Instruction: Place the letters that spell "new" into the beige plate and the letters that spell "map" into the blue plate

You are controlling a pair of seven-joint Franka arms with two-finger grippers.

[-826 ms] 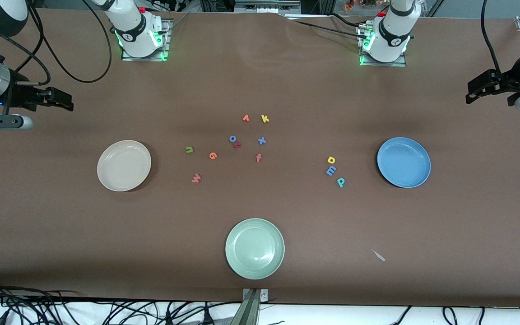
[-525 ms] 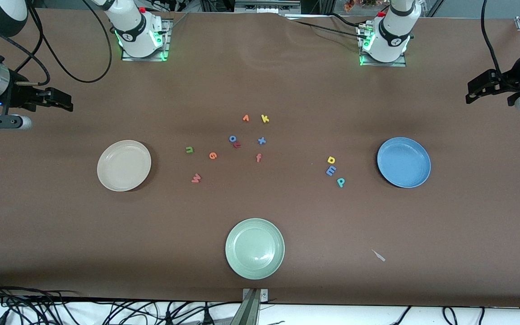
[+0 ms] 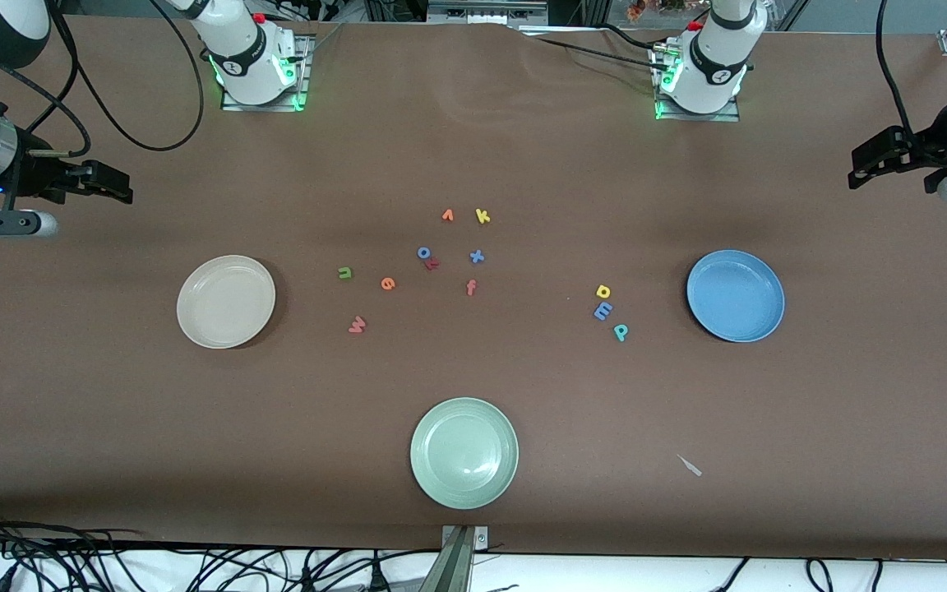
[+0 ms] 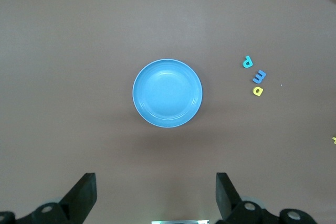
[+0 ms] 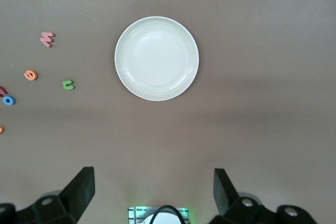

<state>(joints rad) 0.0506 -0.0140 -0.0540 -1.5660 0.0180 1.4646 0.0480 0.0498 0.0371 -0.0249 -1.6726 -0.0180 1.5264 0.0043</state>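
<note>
Letters for "new" lay flat on the desk, as you could see: the green n (image 3: 345,273) and orange e (image 3: 388,284) side by side, the red-pink w (image 3: 357,326) nearer the front camera, its length running slantwise. All three sat just beside the beige plate (image 3: 226,301), between it and the middle cluster. Letters for "map" formed a short slanting row, yellow a (image 3: 602,291), blue m (image 3: 602,310), teal p (image 3: 621,332), each close to the next, near the blue plate (image 3: 735,295). Both plates held nothing.

Your right claw (image 3: 112,182) hung over the desk's edge at the right arm's end, well apart from the "new" letters, fingers spread wide and holding nothing. Your left claw (image 3: 872,160) hung likewise at the left arm's end, wide open, well apart from the "map" letters.
</note>
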